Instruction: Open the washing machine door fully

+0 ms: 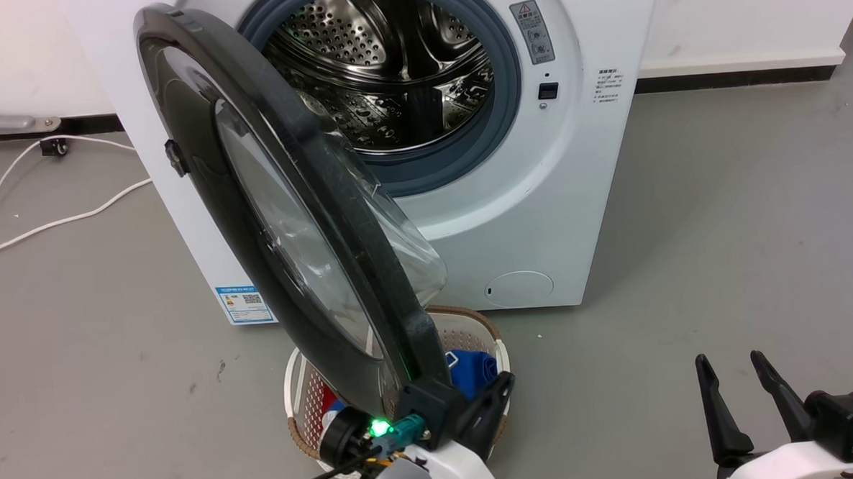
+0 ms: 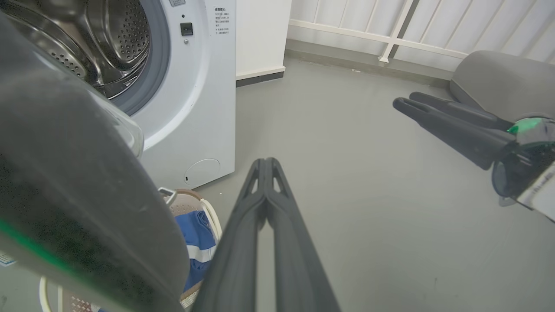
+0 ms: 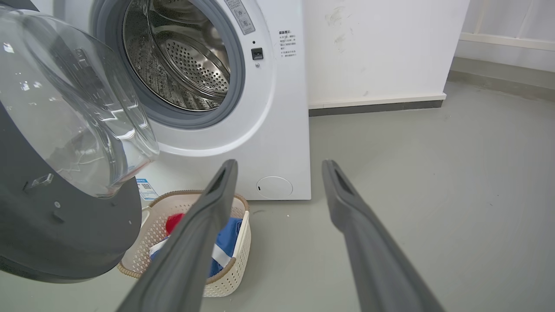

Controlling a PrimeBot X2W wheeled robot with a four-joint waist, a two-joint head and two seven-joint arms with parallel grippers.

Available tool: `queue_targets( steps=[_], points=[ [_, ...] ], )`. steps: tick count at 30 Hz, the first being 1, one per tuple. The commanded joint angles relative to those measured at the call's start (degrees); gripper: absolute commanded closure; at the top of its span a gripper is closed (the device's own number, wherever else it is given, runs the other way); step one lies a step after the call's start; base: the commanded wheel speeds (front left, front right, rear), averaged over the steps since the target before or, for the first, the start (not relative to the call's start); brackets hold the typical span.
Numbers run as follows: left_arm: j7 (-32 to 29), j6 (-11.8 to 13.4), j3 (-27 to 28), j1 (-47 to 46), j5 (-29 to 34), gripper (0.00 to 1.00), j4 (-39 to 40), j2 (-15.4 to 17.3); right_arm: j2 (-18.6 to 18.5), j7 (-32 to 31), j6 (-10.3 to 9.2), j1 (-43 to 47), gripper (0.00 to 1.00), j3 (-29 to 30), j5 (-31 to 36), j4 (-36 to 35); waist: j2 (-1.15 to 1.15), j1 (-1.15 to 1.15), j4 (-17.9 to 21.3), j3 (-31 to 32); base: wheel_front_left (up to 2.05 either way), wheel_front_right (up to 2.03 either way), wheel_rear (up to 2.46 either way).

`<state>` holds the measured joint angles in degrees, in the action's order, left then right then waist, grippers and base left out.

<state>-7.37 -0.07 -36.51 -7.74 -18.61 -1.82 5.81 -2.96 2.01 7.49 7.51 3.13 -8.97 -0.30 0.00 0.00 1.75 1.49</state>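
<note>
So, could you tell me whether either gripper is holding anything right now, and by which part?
Nothing is held: the left gripper is shut empty beside the rim of the washing machine door, and the right gripper hangs open.

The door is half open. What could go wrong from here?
1. The shut left gripper lies beside the rim of the large round glossy black door, not clamped around it, so it may slip off.
2. The white perforated plastic laundry basket stands under the door's free edge; the gripper might knock it.
</note>
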Motion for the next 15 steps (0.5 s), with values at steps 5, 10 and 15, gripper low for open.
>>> queue_targets(
  steps=[5,10,15],
  points=[
    [1.39,1.35,2.14,-1.63,-0.48,1.0,-2.7,0.3,0.14,0.33,0.01,-0.78,0.0,0.38,-0.5,0.48,0.0,0.0,0.25,-0.26,0.0,0.0,0.0],
    [2.01,2.55,3.19,-1.91,-0.57,1.0,-3.3,0.54,0.14,0.46,0.01,-0.84,0.0,0.62,-0.74,0.85,0.0,0.0,0.09,-0.23,0.0,0.0,0.0],
    [2.15,4.03,4.4,-1.17,-0.8,1.0,-3.48,0.94,0.14,0.48,0.01,-1.17,0.0,0.6,-0.86,1.07,0.0,0.0,-0.33,-0.25,0.0,0.0,0.0]
  ],
)
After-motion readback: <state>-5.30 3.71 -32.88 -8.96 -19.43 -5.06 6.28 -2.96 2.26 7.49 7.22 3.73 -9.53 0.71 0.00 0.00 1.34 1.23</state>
